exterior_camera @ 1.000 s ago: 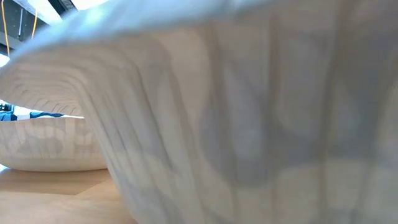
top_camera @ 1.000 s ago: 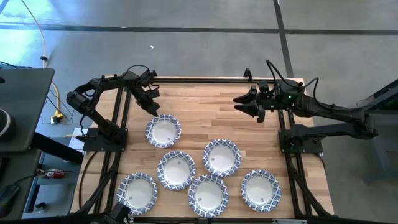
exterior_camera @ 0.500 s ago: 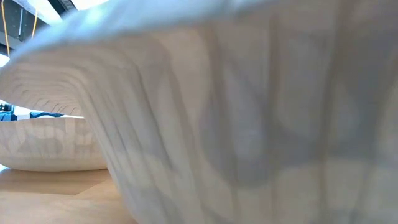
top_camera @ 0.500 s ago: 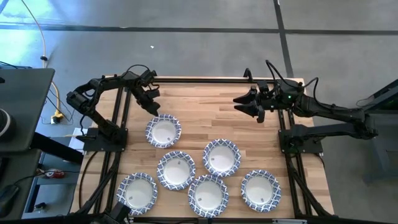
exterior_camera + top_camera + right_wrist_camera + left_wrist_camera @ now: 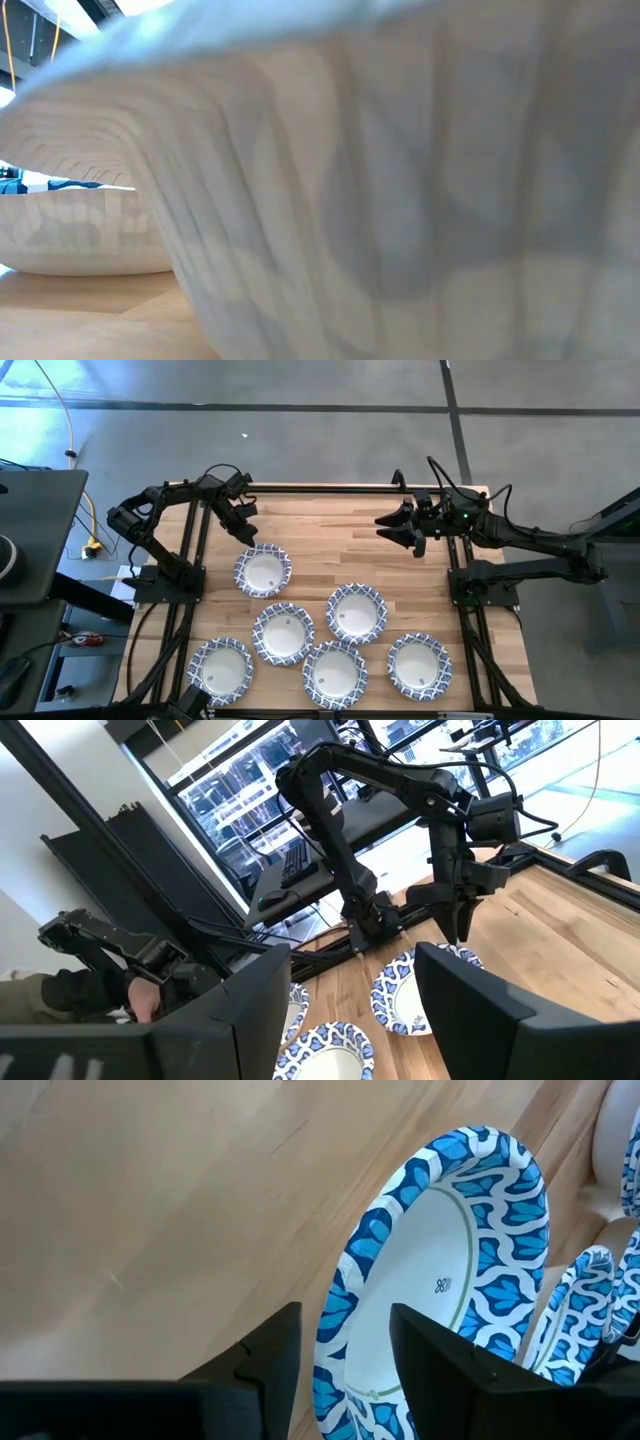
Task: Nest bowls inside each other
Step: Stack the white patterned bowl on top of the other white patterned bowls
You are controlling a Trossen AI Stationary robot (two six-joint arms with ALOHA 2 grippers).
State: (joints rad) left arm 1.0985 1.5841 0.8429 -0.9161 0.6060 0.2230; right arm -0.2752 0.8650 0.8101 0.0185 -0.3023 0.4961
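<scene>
Bowls [image 5: 283,633] all lie apart on the table [image 5: 330,535], six we count, nothing nested yet; left gripper [image 5: 244,510] hovers spread above the farthest, right gripper [image 5: 392,526] spread, idle.

left tool [image 5: 243,520] and right tool [image 5: 384,528] both open, raised above table.

Even bright daylight; low view blurred by a too-close bowl [image 5: 400,200].
</scene>
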